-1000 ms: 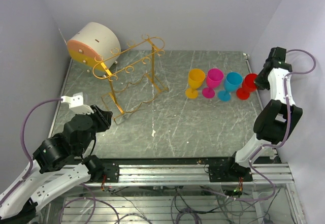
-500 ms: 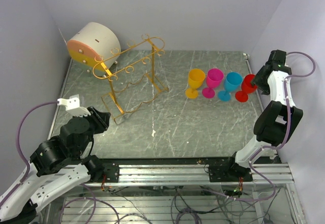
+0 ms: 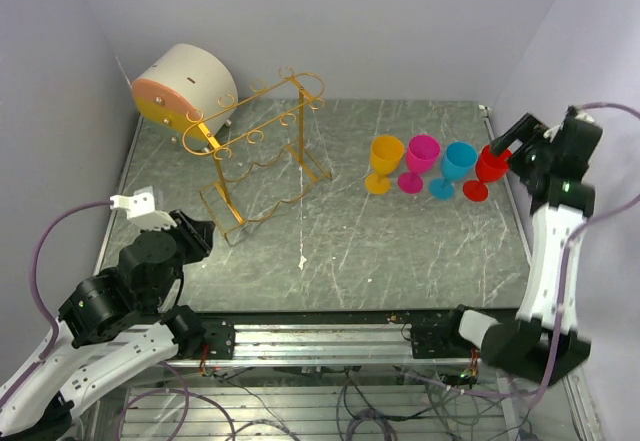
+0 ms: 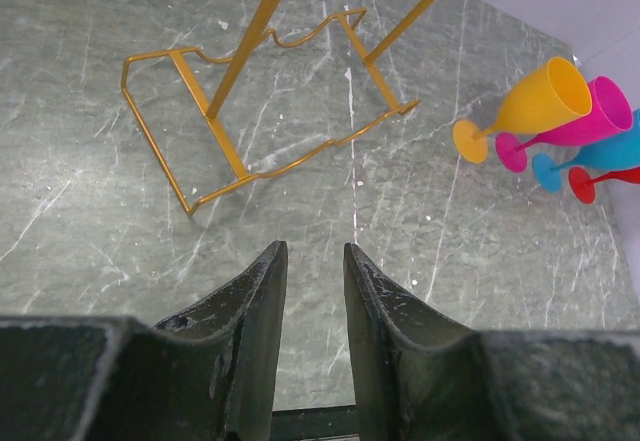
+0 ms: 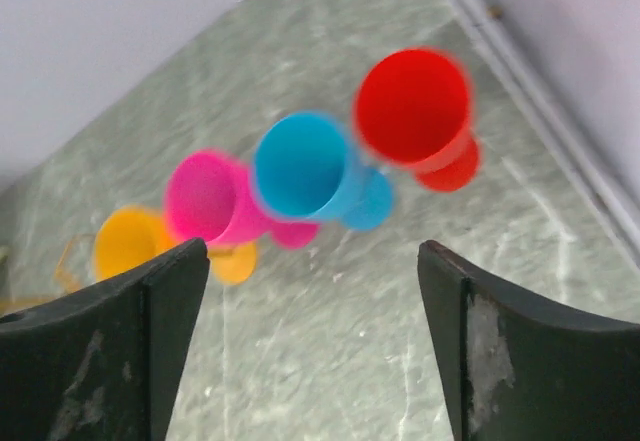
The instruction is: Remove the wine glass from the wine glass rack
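Right gripper, jaws spread wide and gripping nothing, close beside the red wine glass; the glass stands upright on the table, well right of the wine glass rack; left gripper, half-open and empty, near that rack's base.

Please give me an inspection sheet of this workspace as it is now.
Surface: grey veined table, no spill seen.
Job's things: gold wire rack upright at back left, no glass on it; yellow glass, pink glass, blue glass, red glass standing in a row at right.
Clutter: cream drum in back left corner; small white speck mid-table.
End effectors: left end effector slightly open, empty; right end effector wide open, empty, near the red glass.
Cables: purple cables, off the table; loose wires below the front rail.
Surroundings: plain pale walls; nothing else seen.
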